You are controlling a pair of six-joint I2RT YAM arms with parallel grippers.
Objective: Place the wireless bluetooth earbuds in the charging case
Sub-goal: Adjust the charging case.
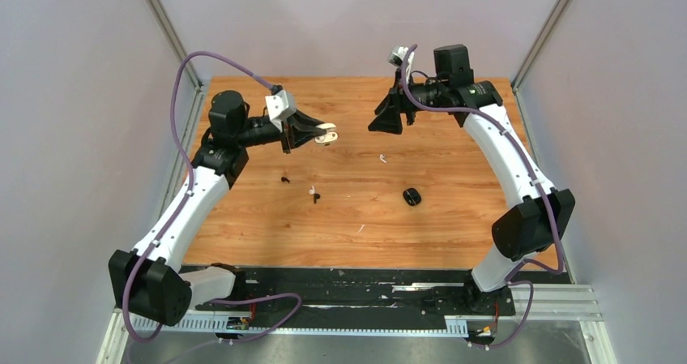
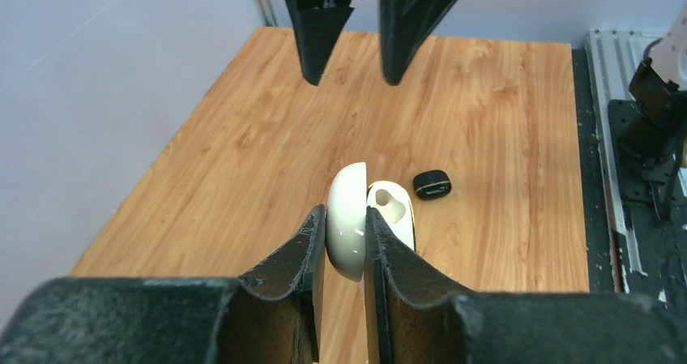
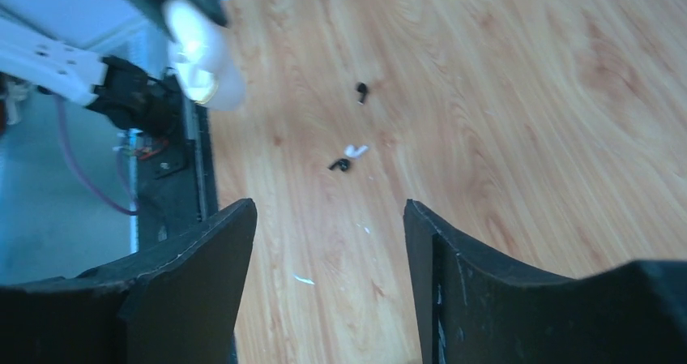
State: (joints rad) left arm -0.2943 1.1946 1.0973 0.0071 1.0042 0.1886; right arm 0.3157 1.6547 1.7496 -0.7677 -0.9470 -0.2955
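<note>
While my left gripper (image 2: pixel 344 218) hangs in the air, its fingers pinch one half of the white charging case (image 2: pixel 348 190), which is flipped open. My right gripper (image 3: pixel 328 218) faces it, fingers wide apart, nothing between them. Below the left gripper, on the table (image 1: pixel 454 234), I see a black earbud (image 1: pixel 285 178) and a white earbud (image 1: pixel 312 190) just beside a second black earbud (image 1: pixel 317 196). A second white earbud (image 1: pixel 382 158) lies under the right gripper, with the black case (image 1: pixel 411 196) nearer its base.
</note>
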